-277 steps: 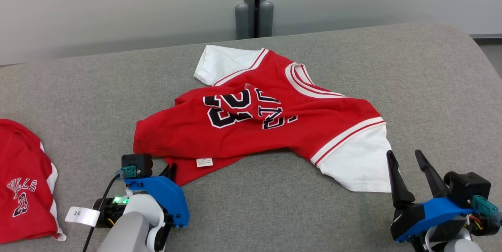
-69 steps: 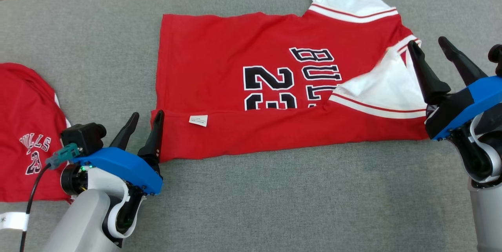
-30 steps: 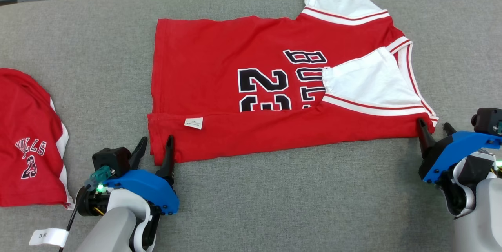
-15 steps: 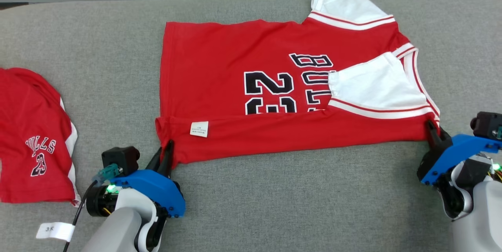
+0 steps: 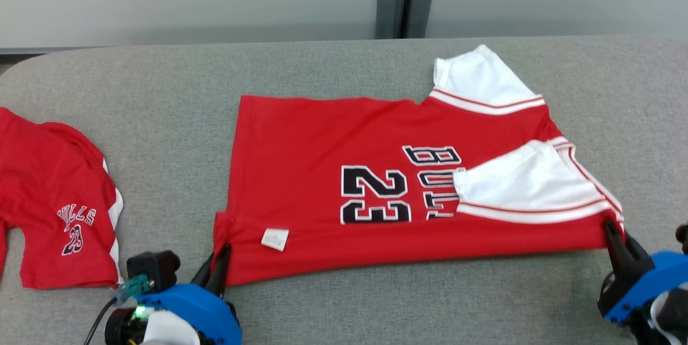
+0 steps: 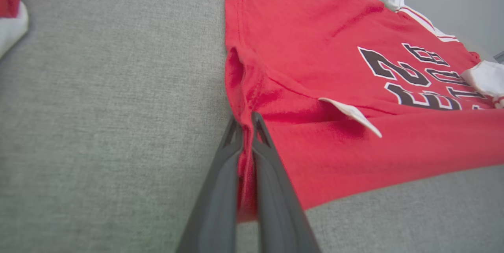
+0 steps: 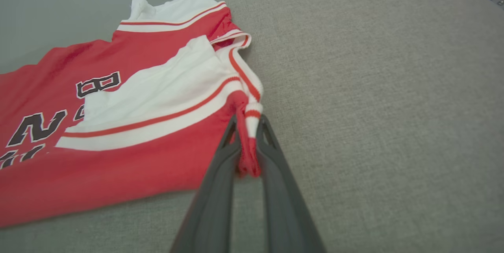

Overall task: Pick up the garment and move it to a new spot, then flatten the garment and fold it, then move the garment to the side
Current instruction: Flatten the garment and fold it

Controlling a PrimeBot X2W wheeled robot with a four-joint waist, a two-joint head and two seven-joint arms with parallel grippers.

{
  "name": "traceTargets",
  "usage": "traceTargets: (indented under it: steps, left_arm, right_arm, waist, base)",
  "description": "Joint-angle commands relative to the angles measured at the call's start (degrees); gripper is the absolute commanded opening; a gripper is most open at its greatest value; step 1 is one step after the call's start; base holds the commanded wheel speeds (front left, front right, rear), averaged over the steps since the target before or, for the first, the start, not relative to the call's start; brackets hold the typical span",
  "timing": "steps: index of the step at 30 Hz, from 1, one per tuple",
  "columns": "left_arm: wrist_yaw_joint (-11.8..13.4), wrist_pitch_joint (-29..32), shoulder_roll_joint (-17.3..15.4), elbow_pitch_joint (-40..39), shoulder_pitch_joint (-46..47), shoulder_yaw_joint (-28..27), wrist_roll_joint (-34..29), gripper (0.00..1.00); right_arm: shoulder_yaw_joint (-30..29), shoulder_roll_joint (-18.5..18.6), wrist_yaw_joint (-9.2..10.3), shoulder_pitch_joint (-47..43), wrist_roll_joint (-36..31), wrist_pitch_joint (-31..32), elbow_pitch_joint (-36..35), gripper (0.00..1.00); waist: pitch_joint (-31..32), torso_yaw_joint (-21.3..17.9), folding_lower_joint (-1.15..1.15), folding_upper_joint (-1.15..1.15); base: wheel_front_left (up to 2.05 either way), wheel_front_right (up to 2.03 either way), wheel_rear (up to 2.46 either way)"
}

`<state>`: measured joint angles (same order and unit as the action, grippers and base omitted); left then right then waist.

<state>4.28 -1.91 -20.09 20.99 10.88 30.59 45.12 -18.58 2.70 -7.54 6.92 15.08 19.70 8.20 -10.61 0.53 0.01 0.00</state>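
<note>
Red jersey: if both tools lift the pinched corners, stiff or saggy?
Likely floppy: the red jersey bunches into pleats inside the left tool and right tool. It probably sags between them; the folded-in white sleeve may flop open. Thin cloth, so probably light.

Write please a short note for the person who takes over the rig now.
Left gripper: jaws shut on the jersey, near hem corner.
Right gripper: jaws shut on its near shoulder corner.
Done: it lies spread flat on the grey table, near edge and one sleeve folded in.
To do: finish the fold, move it aside.
Red shorts lie at the left.
</note>
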Motion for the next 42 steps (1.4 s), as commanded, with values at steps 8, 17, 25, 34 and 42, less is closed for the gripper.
traceTargets:
  steps: [8, 17, 25, 34, 42]
  left_arm:
    - [4.7, 4.0, -3.2, -8.7, -8.6, -0.2, 2.0, 0.0]
    - [6.4, 4.0, -3.5, -11.0, -10.3, 0.2, 1.5, 1.0]
    - [5.7, 4.4, -5.3, -12.3, -5.6, -0.2, -0.1, 1.0]
    - [4.4, 9.8, -5.1, -8.0, 10.0, 0.6, -2.9, 1.0]
    - [2.1, 12.8, -2.2, 1.8, 23.4, 0.8, -3.5, 1.0]
  right_arm:
    - [-0.4, 0.4, 0.09, -9.7, 4.6, 3.4, -5.9, 0.0]
    - [-0.4, 0.3, 0.05, -12.0, 4.1, 4.5, -6.6, 1.0]
    - [0.4, 0.3, 0.05, -7.3, 1.8, 6.2, -11.8, 1.0]
    - [3.8, 0.3, 0.05, 5.1, -4.3, 11.2, -15.0, 1.0]
    - [9.9, 2.9, 0.05, 17.8, -5.4, 12.8, -9.5, 1.0]
  waist:
    - [1.3, 0.0, -0.01, 0.0]
    - [1.2, 0.1, -0.01, 0.0]
    - [0.7, 0.2, -0.01, 0.0]
    - [-2.2, 0.1, -0.01, 0.0]
    - [-7.9, -1.5, -0.01, 0.0]
  base:
    - [0.0, 0.0, 0.0]
    - [0.0, 0.0, 0.0]
    - [0.0, 0.0, 0.0]
    - [0.0, 0.0, 0.0]
    - [0.0, 0.0, 0.0]
